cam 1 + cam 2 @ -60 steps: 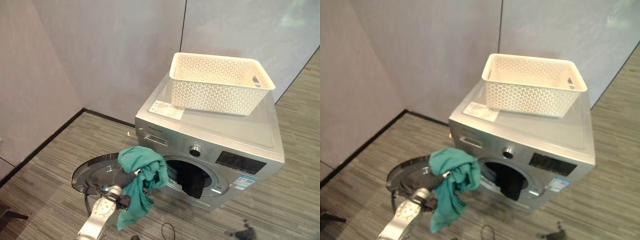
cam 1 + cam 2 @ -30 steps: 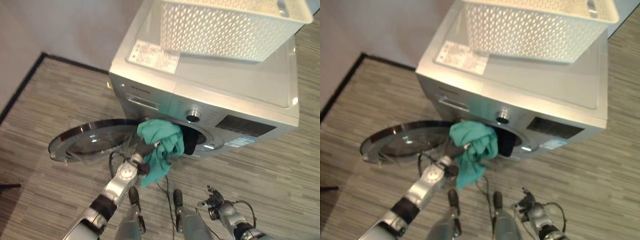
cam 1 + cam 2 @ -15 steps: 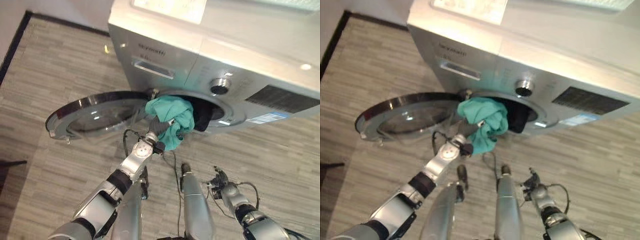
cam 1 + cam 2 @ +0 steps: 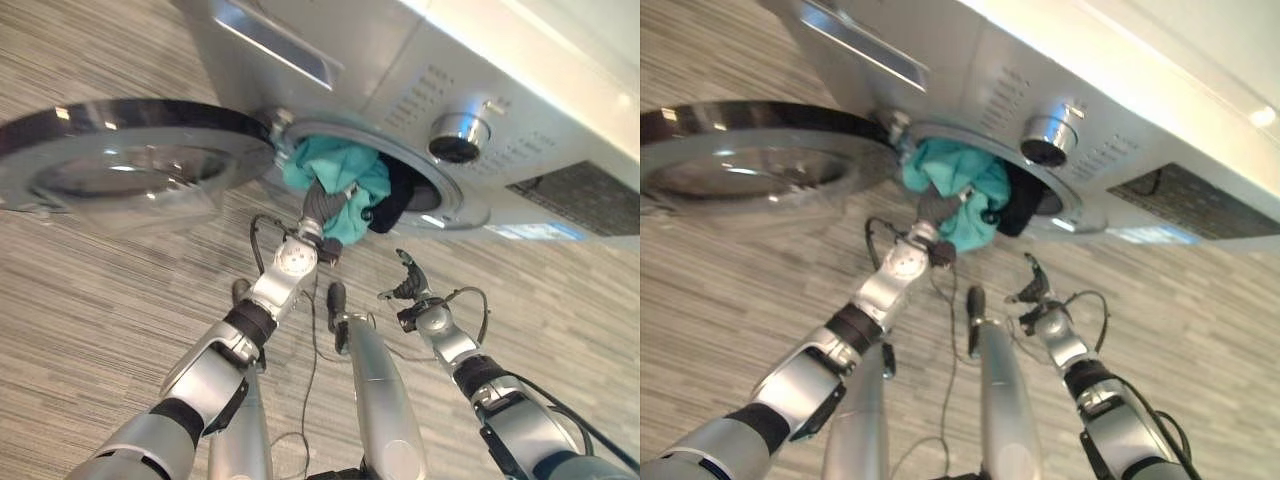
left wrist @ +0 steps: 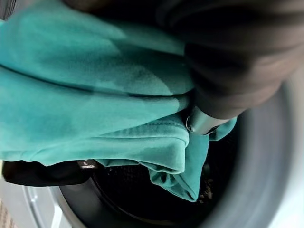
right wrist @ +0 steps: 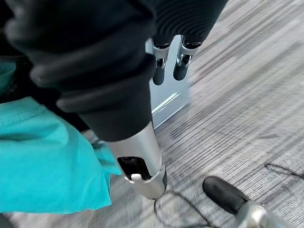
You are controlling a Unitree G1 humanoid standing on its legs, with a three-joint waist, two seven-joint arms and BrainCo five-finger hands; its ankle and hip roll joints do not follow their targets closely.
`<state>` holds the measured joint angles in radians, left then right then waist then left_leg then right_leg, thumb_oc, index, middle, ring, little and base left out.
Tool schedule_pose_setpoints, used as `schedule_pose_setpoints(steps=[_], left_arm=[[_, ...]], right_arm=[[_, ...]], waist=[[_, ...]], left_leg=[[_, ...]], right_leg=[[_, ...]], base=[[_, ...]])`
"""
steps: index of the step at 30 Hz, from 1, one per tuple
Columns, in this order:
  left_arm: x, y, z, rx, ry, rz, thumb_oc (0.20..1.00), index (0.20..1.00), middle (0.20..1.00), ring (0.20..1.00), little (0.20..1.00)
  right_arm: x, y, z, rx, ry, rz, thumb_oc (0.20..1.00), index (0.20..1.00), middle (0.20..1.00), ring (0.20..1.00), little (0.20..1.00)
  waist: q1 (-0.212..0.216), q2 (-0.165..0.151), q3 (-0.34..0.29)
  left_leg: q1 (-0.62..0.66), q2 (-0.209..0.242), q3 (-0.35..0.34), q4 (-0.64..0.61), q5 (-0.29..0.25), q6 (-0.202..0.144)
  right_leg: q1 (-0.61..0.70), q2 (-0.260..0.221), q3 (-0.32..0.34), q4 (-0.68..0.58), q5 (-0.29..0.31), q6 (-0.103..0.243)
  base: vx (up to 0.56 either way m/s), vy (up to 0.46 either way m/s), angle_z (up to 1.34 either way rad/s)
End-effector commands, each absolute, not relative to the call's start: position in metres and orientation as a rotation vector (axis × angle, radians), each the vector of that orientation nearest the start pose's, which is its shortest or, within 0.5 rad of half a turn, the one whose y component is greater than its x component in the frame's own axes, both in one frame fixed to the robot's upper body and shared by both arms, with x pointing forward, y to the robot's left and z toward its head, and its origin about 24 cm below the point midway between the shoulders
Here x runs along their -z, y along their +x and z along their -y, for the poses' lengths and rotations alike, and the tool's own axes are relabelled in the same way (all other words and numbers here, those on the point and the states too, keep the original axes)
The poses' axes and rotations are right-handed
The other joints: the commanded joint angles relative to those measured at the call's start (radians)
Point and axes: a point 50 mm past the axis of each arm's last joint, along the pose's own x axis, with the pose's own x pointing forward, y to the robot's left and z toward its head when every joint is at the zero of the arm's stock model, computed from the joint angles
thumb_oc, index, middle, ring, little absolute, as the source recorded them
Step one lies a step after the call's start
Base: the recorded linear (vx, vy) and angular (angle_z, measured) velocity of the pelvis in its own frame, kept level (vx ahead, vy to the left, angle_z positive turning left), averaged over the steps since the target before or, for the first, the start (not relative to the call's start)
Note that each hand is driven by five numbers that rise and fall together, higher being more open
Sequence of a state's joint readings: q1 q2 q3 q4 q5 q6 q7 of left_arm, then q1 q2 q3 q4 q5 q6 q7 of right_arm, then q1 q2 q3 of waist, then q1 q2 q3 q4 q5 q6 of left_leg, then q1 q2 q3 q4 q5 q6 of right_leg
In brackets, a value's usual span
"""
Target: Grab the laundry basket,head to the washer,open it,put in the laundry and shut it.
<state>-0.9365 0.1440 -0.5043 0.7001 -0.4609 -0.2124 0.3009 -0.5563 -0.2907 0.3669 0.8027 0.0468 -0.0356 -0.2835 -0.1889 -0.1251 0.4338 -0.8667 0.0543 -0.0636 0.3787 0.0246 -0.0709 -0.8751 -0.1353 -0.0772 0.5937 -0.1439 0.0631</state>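
Teal garment carried from in front of the open door down into the washer's mouth.

The washer [image 4: 400,60] stands open, its door [image 4: 120,160] swung aside; dark laundry [image 4: 395,205] already hangs in the drum opening. The left hand [image 4: 322,205], arm stretched forward, clutches the teal garment [image 4: 340,180] at the rim, half inside. Pushing it in, releasing and closing remain. The right hand [image 4: 408,285] hovers low nearby, fingers loosely spread, empty.

Soft teal cloth [image 4: 335,178]; glossy metallic washer [image 4: 400,60].
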Motion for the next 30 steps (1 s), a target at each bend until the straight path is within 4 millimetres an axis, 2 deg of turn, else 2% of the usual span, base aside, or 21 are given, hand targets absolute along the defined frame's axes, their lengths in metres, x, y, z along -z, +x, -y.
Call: schedule_pose_setpoints(steps=[1,3,4,6,8,9,10,12,13,14,16,17,22,25,27,28,29,30], left_arm=[[-0.196,0.391,-0.061,0.064,-0.172,0.370,0.200,0.200,0.200,0.200,0.200],[-0.214,0.397,-0.080,-0.024,-0.223,0.411,0.200,0.200,0.200,0.200,0.200],[-0.232,0.401,-0.094,-0.092,-0.261,0.453,0.200,0.200,0.200,0.200,0.200],[-0.240,0.402,-0.100,-0.117,-0.277,0.471,0.200,0.200,0.200,0.200,0.200],[-0.260,0.404,-0.115,-0.182,-0.274,0.526,0.200,0.200,0.200,0.200,0.200],[-0.282,0.405,-0.130,-0.240,-0.267,0.577,0.200,0.200,0.200,0.200,0.200],[-0.283,0.405,-0.131,-0.241,-0.268,0.579,0.200,0.200,0.200,0.200,0.200],[-0.313,0.404,-0.146,-0.293,-0.272,0.640,0.200,0.200,0.200,0.200,0.200],[-0.343,0.396,-0.155,-0.313,-0.330,0.728,0.200,0.200,0.200,0.200,0.200],[-0.343,0.396,-0.155,-0.313,-0.331,0.729,0.200,0.200,0.200,0.200,0.200],[-0.381,0.377,-0.150,-0.289,-0.455,0.872,0.200,0.200,0.200,0.200,0.200],[-0.381,0.377,-0.150,-0.288,-0.456,0.871,0.200,0.200,0.200,0.200,0.200],[-0.425,0.353,-0.132,-0.179,-0.673,0.996,0.200,0.200,0.200,0.200,0.200],[-0.448,0.337,-0.114,-0.062,-0.771,1.056,0.200,0.200,0.200,0.200,0.200],[-0.454,0.332,-0.111,-0.034,-0.772,1.078,0.200,0.200,0.200,0.200,0.200],[-0.468,0.325,-0.104,0.015,-0.757,1.098,0.200,0.200,0.200,0.200,0.200],[-0.469,0.325,-0.105,0.017,-0.758,1.099,0.200,0.200,0.200,0.200,0.200],[-0.478,0.320,-0.106,0.025,-0.768,1.114,0.200,0.200,0.200,0.200,0.200]], right_arm=[[-0.003,0.319,0.164,0.046,-0.443,-0.185,1.000,1.000,1.000,1.000,1.000],[-0.007,0.318,0.164,0.066,-0.404,-0.151,1.000,1.000,1.000,1.000,1.000],[-0.010,0.316,0.162,0.081,-0.366,-0.125,1.000,1.000,1.000,1.000,1.000],[-0.014,0.316,0.161,0.083,-0.353,-0.104,1.000,1.000,1.000,1.000,1.000],[-0.018,0.314,0.163,0.091,-0.325,-0.071,1.000,1.000,1.000,1.000,1.000],[-0.026,0.312,0.163,0.087,-0.304,-0.025,1.000,1.000,1.000,1.000,1.000],[-0.027,0.312,0.163,0.086,-0.304,-0.023,1.000,1.000,1.000,1.000,1.000],[-0.029,0.308,0.168,0.086,-0.295,0.001,1.000,1.000,1.000,1.000,1.000],[-0.032,0.304,0.172,0.090,-0.284,0.024,1.000,1.000,1.000,1.000,1.000],[-0.033,0.304,0.172,0.090,-0.284,0.024,1.000,1.000,1.000,1.000,1.000],[-0.030,0.295,0.182,0.116,-0.292,0.023,1.000,1.000,1.000,1.000,1.000],[-0.030,0.295,0.182,0.117,-0.292,0.022,1.000,1.000,1.000,1.000,1.000],[-0.002,0.277,0.204,0.154,-0.328,-0.105,1.000,1.000,1.000,1.000,1.000],[0.010,0.270,0.219,0.192,-0.352,-0.182,1.000,1.000,1.000,1.000,1.000],[0.012,0.268,0.222,0.196,-0.355,-0.195,1.000,1.000,1.000,1.000,1.000],[0.009,0.266,0.233,0.206,-0.362,-0.193,1.000,1.000,1.000,1.000,1.000],[0.008,0.266,0.233,0.206,-0.361,-0.192,1.000,1.000,1.000,1.000,1.000],[0.005,0.267,0.234,0.205,-0.360,-0.181,1.000,1.000,1.000,1.000,1.000]], waist=[[-0.016,-0.005,-0.123],[-0.032,-0.016,-0.119],[-0.046,-0.026,-0.114],[-0.054,-0.030,-0.114],[-0.072,-0.041,-0.115],[-0.092,-0.050,-0.113],[-0.093,-0.049,-0.113],[-0.118,-0.052,-0.115],[-0.137,-0.051,-0.121],[-0.137,-0.050,-0.122],[-0.157,-0.039,-0.128],[-0.156,-0.038,-0.129],[-0.189,-0.022,-0.146],[-0.199,-0.007,-0.153],[-0.203,-0.004,-0.158],[-0.217,-0.001,-0.174],[-0.216,-0.001,-0.174],[-0.220,-0.001,-0.180]], left_leg=[[0.016,0.050,0.028,0.068,-0.213,0.023],[-0.010,0.069,0.035,0.064,-0.213,0.022],[-0.035,0.084,0.037,0.064,-0.215,0.020],[-0.047,0.090,0.037,0.065,-0.215,0.019],[-0.068,0.105,0.039,0.067,-0.216,0.015],[-0.080,0.119,0.038,0.063,-0.217,0.009],[-0.083,0.120,0.038,0.063,-0.216,0.008],[-0.102,0.134,0.041,0.058,-0.212,-0.004],[-0.112,0.145,0.044,0.050,-0.210,-0.014],[-0.114,0.146,0.045,0.050,-0.209,-0.015],[-0.122,0.154,0.054,0.035,-0.203,-0.028],[-0.123,0.154,0.055,0.034,-0.202,-0.029],[-0.114,0.167,0.074,0.013,-0.195,-0.047],[-0.109,0.176,0.087,0.012,-0.192,-0.059],[-0.105,0.180,0.091,0.011,-0.191,-0.063],[-0.098,0.194,0.108,0.006,-0.190,-0.075],[-0.098,0.195,0.109,0.006,-0.190,-0.075],[-0.099,0.201,0.114,0.007,-0.190,-0.079]], right_leg=[[-0.041,-0.045,0.012,-0.151,0.050,0.052],[-0.066,-0.040,0.002,-0.172,0.066,0.060],[-0.089,-0.033,-0.004,-0.189,0.077,0.066],[-0.100,-0.029,-0.010,-0.196,0.082,0.068],[-0.118,-0.021,-0.012,-0.218,0.094,0.072],[-0.131,-0.014,-0.011,-0.239,0.103,0.073],[-0.134,-0.013,-0.011,-0.240,0.105,0.072],[-0.148,-0.006,-0.011,-0.272,0.121,0.075],[-0.160,0.003,-0.008,-0.298,0.133,0.078],[-0.162,0.004,-0.008,-0.299,0.135,0.077],[-0.175,0.012,0.001,-0.327,0.150,0.082],[-0.175,0.013,0.001,-0.328,0.151,0.081],[-0.184,0.031,0.017,-0.356,0.168,0.081],[-0.186,0.036,0.022,-0.359,0.171,0.078],[-0.185,0.041,0.025,-0.361,0.171,0.077],[-0.184,0.054,0.029,-0.378,0.178,0.077],[-0.184,0.055,0.030,-0.379,0.179,0.076],[-0.183,0.062,0.033,-0.390,0.183,0.076]], base=[[0.00,-0.021,-0.13],[0.01,-0.055,-0.25],[0.02,-0.098,-0.23],[0.01,-0.064,-0.17],[0.01,-0.074,-0.12],[0.01,-0.083,-0.07],[0.02,-0.092,-0.13],[0.03,-0.093,-0.17],[0.04,-0.088,-0.14],[0.04,-0.097,-0.18],[0.04,-0.089,-0.18],[0.04,-0.086,-0.15],[0.04,-0.064,-0.04],[0.03,-0.063,-0.04],[0.02,-0.053,-0.02],[0.01,-0.052,-0.01],[0.02,-0.060,-0.03],[0.01,-0.032,-0.06]])
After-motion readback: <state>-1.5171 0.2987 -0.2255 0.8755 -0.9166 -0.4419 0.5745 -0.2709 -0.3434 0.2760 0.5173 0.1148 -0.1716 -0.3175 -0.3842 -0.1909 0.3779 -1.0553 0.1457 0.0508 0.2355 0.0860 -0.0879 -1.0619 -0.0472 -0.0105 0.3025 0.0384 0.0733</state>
